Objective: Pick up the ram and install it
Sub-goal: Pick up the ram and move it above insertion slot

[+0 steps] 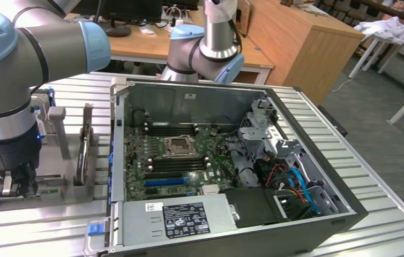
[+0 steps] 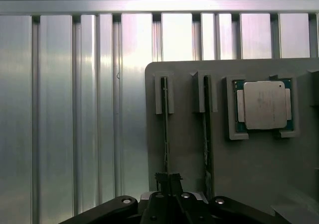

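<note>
You have the fingers (image 2: 160,179) closed tight on the ram (image 2: 166,129), which stands on edge in a holder (image 2: 189,154) slot, directly between them. That upright seating leaves its top edge free to pinch. A second stick (image 2: 205,129) stands just beside the fingers, with the processor (image 2: 264,104) beyond it. In my judgement the ram is not yet lifted. The case (image 1: 187,107) sits well apart from the fingers.

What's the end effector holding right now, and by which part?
The end effector is pinching the ram by its top edge as it stands in the grey holder; where along its length cannot be told.
</note>
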Robot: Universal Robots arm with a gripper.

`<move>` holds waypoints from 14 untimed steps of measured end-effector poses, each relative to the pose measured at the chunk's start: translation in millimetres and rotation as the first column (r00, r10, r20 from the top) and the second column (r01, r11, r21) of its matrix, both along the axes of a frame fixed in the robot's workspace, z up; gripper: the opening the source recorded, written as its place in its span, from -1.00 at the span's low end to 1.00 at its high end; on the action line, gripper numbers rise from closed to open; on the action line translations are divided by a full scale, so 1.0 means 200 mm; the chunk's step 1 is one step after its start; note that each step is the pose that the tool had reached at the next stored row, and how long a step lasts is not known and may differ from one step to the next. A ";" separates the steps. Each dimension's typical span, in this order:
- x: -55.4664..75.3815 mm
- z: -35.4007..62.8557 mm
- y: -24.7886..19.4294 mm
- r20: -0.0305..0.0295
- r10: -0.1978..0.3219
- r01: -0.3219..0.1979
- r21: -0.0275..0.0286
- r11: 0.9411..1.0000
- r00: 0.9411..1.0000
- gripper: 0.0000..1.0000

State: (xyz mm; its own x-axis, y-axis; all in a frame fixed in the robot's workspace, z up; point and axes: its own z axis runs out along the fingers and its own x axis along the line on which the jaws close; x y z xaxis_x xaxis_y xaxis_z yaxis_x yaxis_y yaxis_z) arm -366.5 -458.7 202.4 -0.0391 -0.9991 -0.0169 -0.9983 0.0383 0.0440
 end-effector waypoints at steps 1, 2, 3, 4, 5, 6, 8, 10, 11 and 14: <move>0.00 0.000 0.000 0.000 0.000 0.000 0.000 1.000 1.000 -0.76; 0.00 0.000 0.000 0.000 0.000 0.000 0.000 1.000 1.000 -0.76; 0.00 0.000 0.000 0.000 0.000 0.000 0.000 1.000 1.000 -0.76; 0.00 0.000 0.000 0.000 0.000 0.000 0.000 1.000 1.000 -0.76; 0.00 0.000 0.000 0.000 0.000 0.000 0.000 1.000 1.000 -0.76; 0.00 0.000 0.000 0.000 0.000 0.000 0.000 1.000 1.000 -0.76; 0.00 0.000 0.000 0.000 0.000 0.000 0.000 1.000 1.000 -0.76; 0.00 0.000 0.000 0.000 0.000 0.000 0.000 1.000 1.000 -0.76; 0.00 0.000 0.000 0.000 0.000 0.000 0.000 1.000 1.000 -0.76; 0.00 0.002 0.000 0.000 0.000 0.000 0.000 1.000 1.000 -0.76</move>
